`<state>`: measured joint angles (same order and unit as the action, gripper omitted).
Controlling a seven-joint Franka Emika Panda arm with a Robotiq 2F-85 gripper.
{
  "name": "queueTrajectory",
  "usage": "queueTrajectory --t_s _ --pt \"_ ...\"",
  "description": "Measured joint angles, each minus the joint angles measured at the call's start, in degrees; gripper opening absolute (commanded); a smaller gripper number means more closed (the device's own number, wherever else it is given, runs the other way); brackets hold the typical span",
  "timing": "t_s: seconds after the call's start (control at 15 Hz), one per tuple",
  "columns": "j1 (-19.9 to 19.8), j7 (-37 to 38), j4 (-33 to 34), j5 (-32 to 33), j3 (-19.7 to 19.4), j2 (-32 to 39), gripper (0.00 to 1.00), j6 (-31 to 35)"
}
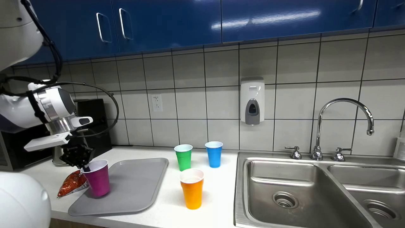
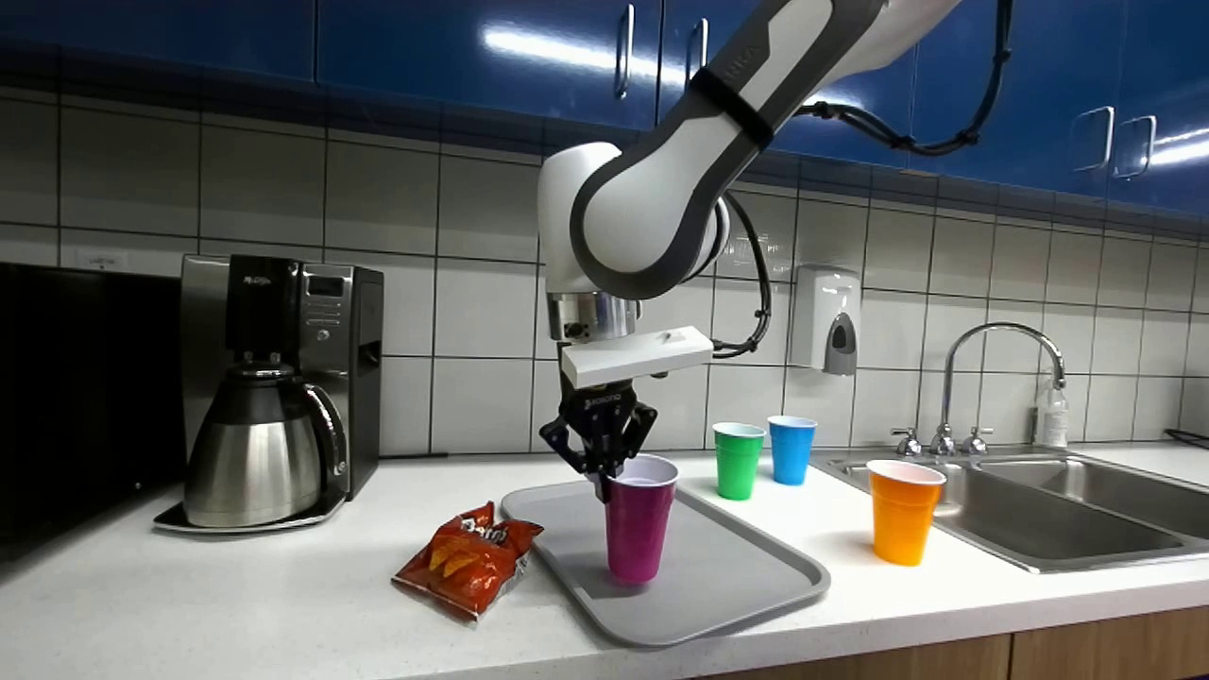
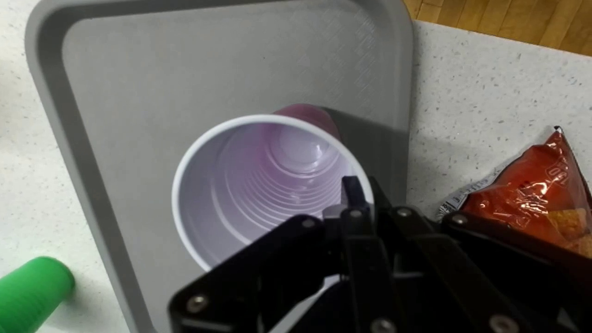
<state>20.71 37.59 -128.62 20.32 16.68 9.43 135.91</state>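
A purple cup with a white inside stands mouth up over the grey tray; it also shows in an exterior view and in the wrist view. My gripper is shut on the cup's rim wall, one finger inside the cup and one outside; it also shows in both exterior views. The cup looks empty. Its base is at the tray's surface or just above it; I cannot tell which. A red chip bag lies on the counter beside the tray, near the gripper.
A green cup, a blue cup and an orange cup stand on the counter between tray and sink. A coffee maker stands at the back. Blue cabinets hang above.
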Motion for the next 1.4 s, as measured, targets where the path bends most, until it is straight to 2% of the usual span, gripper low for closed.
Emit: queueTrajectory --t_s 0.27,0.33,0.4,1.0,1.07,1.4 --pt "0.6 0.34 1.38 0.0 -0.56 1.79 0.01 0.0" --pt "0.79 0.46 1.61 0.0 -0.77 2.1 0.3 0.0" --pt "0.99 0.61 1.82 0.0 -0.99 2.37 0.31 0.0" --pt "1.93 2.55 2.54 -0.25 -1.86 2.97 0.96 -0.56" --pt "1.94 2.55 2.64 -0.42 -1.86 2.93 1.0 -0.58" --pt "1.94 2.55 3.05 -1.82 -1.84 1.0 1.0 -1.74"
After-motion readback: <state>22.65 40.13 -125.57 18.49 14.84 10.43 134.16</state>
